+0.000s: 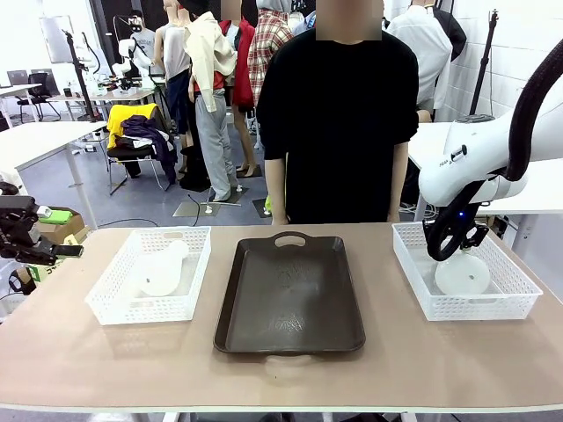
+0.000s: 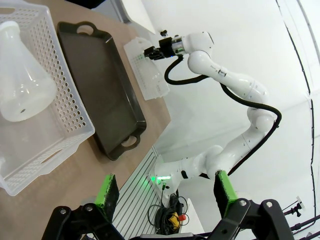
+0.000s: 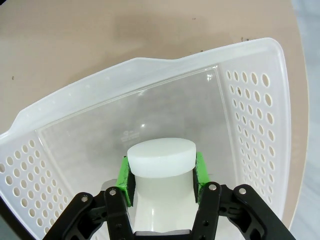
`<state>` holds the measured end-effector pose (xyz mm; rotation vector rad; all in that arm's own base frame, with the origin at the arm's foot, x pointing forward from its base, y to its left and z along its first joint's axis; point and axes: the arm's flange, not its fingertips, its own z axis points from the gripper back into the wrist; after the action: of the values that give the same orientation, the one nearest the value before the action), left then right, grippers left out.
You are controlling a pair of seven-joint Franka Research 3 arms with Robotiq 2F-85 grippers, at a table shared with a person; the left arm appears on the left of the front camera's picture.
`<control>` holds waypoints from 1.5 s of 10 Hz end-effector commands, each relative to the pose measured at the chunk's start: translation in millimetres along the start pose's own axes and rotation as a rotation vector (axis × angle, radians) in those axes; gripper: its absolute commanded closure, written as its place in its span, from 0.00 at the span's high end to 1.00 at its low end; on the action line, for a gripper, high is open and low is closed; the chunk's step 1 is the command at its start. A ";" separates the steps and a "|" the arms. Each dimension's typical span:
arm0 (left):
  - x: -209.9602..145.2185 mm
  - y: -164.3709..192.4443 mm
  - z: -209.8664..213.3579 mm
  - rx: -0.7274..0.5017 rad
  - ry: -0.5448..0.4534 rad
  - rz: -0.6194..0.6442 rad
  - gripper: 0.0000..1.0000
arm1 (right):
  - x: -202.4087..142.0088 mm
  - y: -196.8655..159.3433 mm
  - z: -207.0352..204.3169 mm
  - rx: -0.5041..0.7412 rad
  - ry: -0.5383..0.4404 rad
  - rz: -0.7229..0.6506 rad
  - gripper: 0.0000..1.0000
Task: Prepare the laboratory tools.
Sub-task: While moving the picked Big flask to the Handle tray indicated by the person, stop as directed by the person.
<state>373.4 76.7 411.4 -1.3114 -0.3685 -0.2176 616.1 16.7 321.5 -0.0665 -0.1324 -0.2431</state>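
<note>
Right gripper (image 3: 161, 172) clamped on a flask (image 3: 160, 159) over the white basket (image 3: 250, 100) floor; print on the right arm (image 1: 479, 154) is too small to read.
Left gripper (image 2: 165, 180) hangs with its pads wide apart, holding nothing. Ahead of it the second flask (image 2: 22, 75) lies on its side in a mesh basket (image 2: 75, 125), with the brown tray (image 2: 105, 85) beyond on the tan table (image 2: 65, 185). A person (image 1: 339, 123) stands opposite.

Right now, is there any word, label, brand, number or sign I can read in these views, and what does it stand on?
No text can be read.
Small dark print on the right arm: too small to read.
Faint moulded mark on the basket floor: too blurred to read.
The flask and the tray: no print visible.
</note>
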 end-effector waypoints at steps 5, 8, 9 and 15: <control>1.3 -1.7 0.4 -0.014 -0.012 -0.006 1.00 | -20.1 -18.4 113.8 0.038 0.010 0.059 0.00; 1.3 -1.7 0.4 -0.014 -0.012 -0.006 1.00 | -34.6 -27.2 146.8 0.083 -0.008 0.061 0.00; 1.3 -1.7 0.4 -0.014 -0.012 -0.006 1.00 | -38.4 -29.2 150.7 0.100 -0.021 0.057 0.00; 1.3 -1.7 0.4 -0.014 -0.012 -0.006 1.00 | -30.6 -25.8 156.8 0.065 -0.006 0.051 0.00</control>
<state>373.4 76.8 411.4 -1.3114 -0.3685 -0.2176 558.2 11.3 472.8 0.0039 -0.1449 -0.1866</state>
